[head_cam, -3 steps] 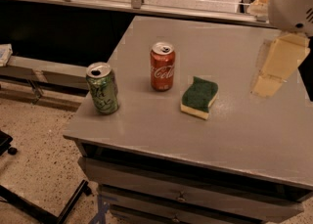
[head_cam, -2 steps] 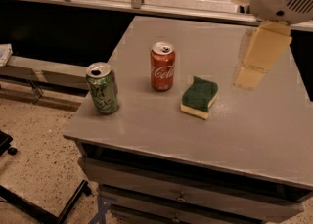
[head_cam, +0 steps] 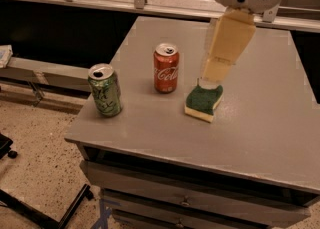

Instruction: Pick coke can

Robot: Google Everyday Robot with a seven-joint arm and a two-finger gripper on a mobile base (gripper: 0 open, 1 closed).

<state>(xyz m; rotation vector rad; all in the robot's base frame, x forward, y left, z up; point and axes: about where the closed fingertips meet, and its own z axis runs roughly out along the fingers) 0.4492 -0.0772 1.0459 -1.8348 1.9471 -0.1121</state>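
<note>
The coke can (head_cam: 166, 69), red with white script and a silver top, stands upright near the middle of the grey table (head_cam: 260, 128). My gripper (head_cam: 215, 72) hangs down from the white wrist housing at the top right. It is to the right of the can, about a can's width away, high above a sponge. Nothing is held in it.
A green patterned can (head_cam: 105, 90) stands upright near the table's left front corner. A green and yellow sponge (head_cam: 204, 103) lies right of the coke can, under the gripper. The table has drawers below its front edge. A dark gap and a floor lie to the left.
The gripper has swung left from the table's right side and now hangs over the sponge, closer to the coke can. The cans and the sponge have not moved.
</note>
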